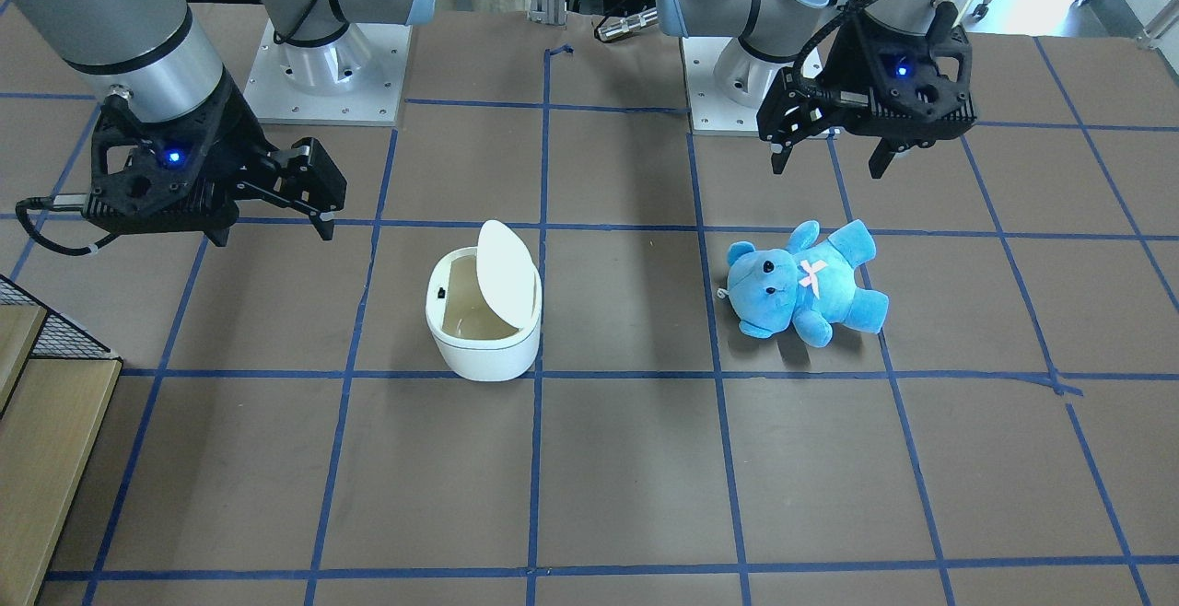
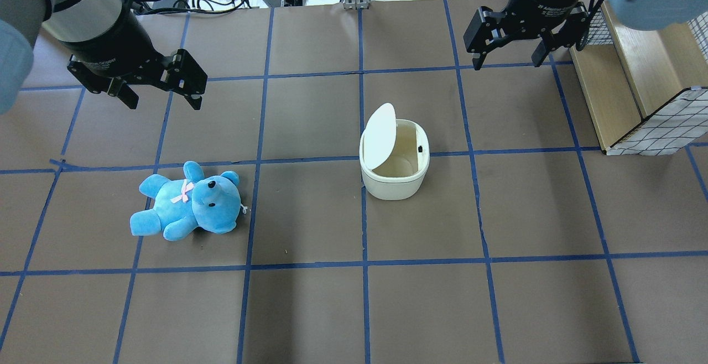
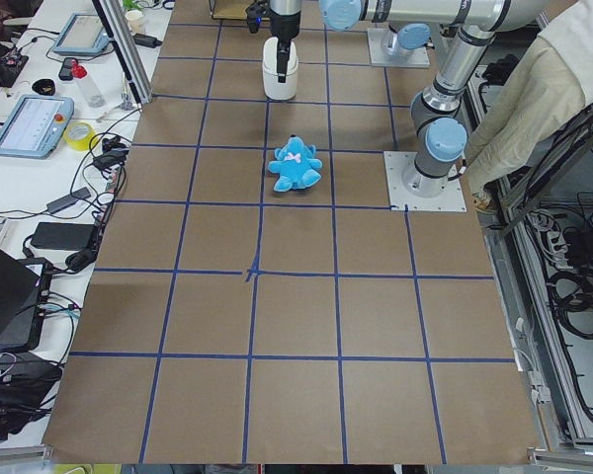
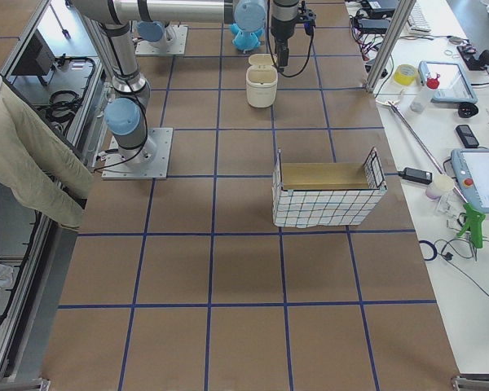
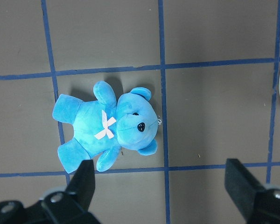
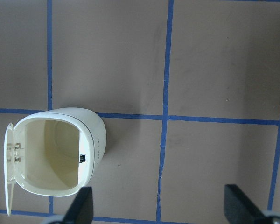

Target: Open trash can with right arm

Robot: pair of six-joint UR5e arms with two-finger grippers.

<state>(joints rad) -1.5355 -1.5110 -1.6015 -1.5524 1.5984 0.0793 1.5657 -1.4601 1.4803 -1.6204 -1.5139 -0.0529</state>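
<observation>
The white trash can stands near the table's middle with its flat lid swung upright, showing the beige inside. It also shows in the front view and the right wrist view. My right gripper is open and empty, raised above the table, beyond the can and to its right. In the front view the right gripper hangs left of the can, apart from it. My left gripper is open and empty, hovering over the table's left part.
A blue teddy bear lies on its back below the left gripper, and shows in the left wrist view. A wooden crate with a wire-mesh wall stands at the table's right edge. Blue tape lines grid the brown table.
</observation>
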